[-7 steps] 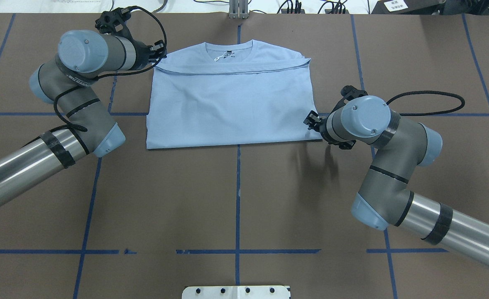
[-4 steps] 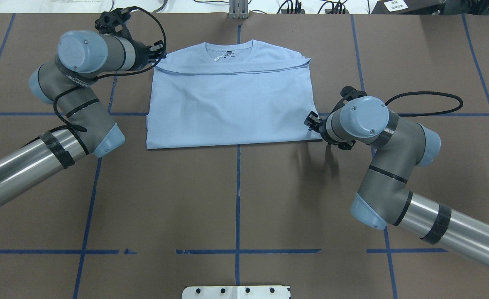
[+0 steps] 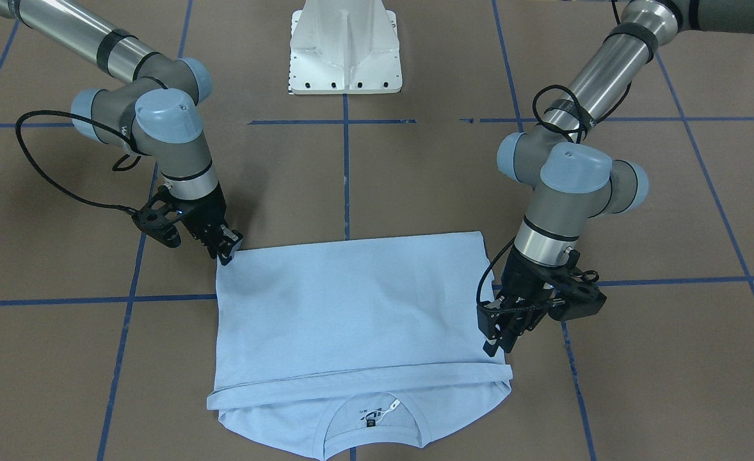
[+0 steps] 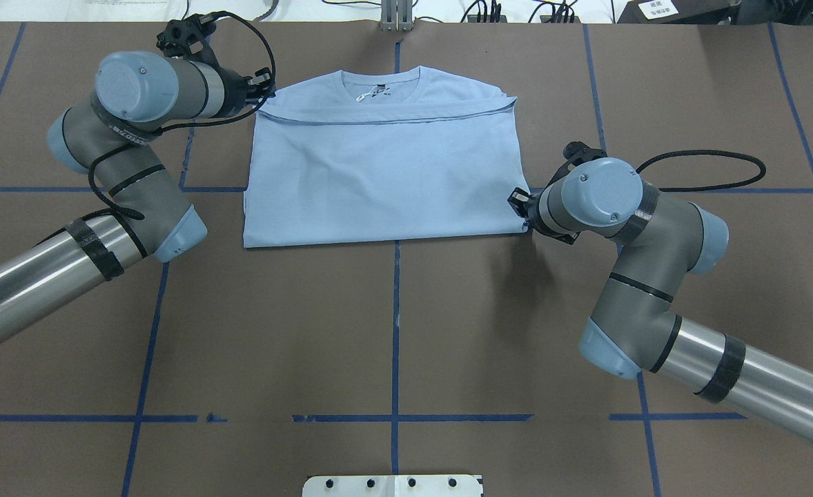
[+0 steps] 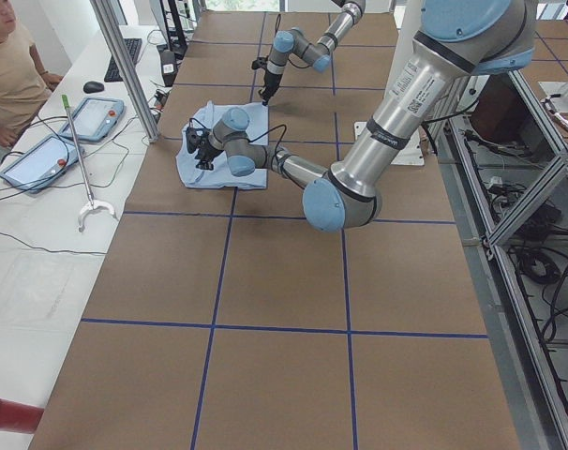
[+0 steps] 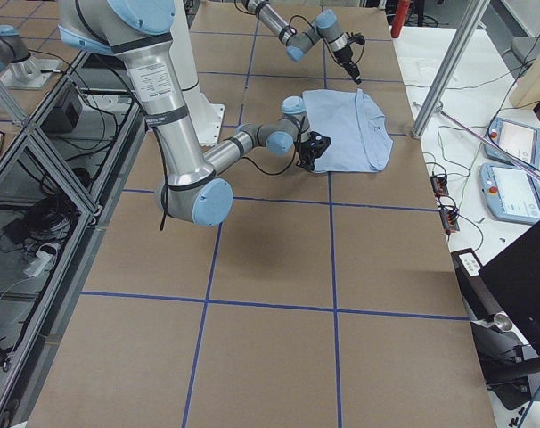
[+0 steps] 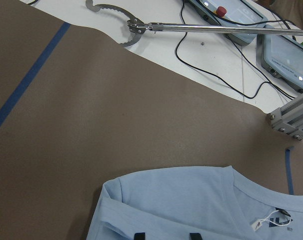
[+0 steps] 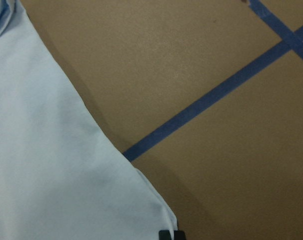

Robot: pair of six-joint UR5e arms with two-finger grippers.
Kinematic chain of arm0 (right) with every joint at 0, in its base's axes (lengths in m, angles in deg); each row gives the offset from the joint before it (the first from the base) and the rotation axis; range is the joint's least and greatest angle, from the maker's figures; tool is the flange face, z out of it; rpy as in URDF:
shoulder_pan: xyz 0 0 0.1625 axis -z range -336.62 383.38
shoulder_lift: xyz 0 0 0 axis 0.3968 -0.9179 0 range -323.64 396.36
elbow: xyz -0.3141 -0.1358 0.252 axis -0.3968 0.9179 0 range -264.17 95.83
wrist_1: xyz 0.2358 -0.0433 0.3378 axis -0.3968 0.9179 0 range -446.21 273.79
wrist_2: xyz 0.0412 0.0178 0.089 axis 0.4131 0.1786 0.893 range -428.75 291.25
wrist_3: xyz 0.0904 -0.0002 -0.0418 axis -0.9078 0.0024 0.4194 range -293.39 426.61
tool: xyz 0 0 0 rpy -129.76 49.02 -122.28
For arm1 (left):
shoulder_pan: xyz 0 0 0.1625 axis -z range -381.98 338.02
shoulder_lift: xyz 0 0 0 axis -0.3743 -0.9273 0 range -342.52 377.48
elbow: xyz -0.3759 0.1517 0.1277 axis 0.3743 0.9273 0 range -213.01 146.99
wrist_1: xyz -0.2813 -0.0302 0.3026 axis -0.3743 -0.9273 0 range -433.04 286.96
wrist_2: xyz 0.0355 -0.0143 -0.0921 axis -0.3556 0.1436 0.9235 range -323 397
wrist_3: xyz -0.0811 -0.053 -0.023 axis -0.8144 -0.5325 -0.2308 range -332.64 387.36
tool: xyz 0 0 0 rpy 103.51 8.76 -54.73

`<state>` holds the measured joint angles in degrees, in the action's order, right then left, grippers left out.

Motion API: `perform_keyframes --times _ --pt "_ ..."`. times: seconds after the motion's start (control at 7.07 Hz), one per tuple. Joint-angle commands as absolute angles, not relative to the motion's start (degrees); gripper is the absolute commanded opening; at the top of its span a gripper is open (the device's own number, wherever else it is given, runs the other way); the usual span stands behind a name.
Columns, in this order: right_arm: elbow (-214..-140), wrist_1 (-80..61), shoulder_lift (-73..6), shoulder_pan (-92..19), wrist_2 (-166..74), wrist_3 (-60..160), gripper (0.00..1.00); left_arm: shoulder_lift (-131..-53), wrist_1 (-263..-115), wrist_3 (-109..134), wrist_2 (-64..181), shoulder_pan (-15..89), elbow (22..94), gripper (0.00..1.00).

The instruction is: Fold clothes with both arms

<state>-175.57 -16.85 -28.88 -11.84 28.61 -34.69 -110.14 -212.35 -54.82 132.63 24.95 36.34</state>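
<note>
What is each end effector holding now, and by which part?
The right end effector seems to pinch the T-shirt at its folded corner nearest the robot. The left end effector is open at the edge near the sleeve, holding nothing.

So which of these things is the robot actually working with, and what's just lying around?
In the job:
- the light blue T-shirt
- the left claw, at a corner by the collar end
- the right claw, at the diagonally opposite corner

Just lying about:
- the grabber stick
- the control tablets
- the keyboard

All three are on the white side bench.
</note>
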Motion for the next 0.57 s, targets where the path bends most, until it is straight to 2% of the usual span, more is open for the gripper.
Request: perform_keyframes --times 0.0,0.14,0.28,0.42 --pt "-177.5 -16.3 -28.4 -12.7 29.2 -34.6 0.0 -110.1 -212.3 -54.9 132.6 25.0 36.3 0.41" --pt "-182.6 -14.7 -30.7 -12.9 29.4 -34.6 0.0 -110.0 -212.3 -55.2 132.8 25.0 37.9 0.41" --pt "-191.8 -7.0 -34.2 -12.1 32.1 -34.6 0.0 -108.9 -212.3 -55.3 133.0 24.9 40.8 0.41" --pt "-204.4 3.8 -38.8 -9.1 35.9 -34.7 0.0 -106.7 -212.0 -55.7 133.2 23.6 46.4 0.41"
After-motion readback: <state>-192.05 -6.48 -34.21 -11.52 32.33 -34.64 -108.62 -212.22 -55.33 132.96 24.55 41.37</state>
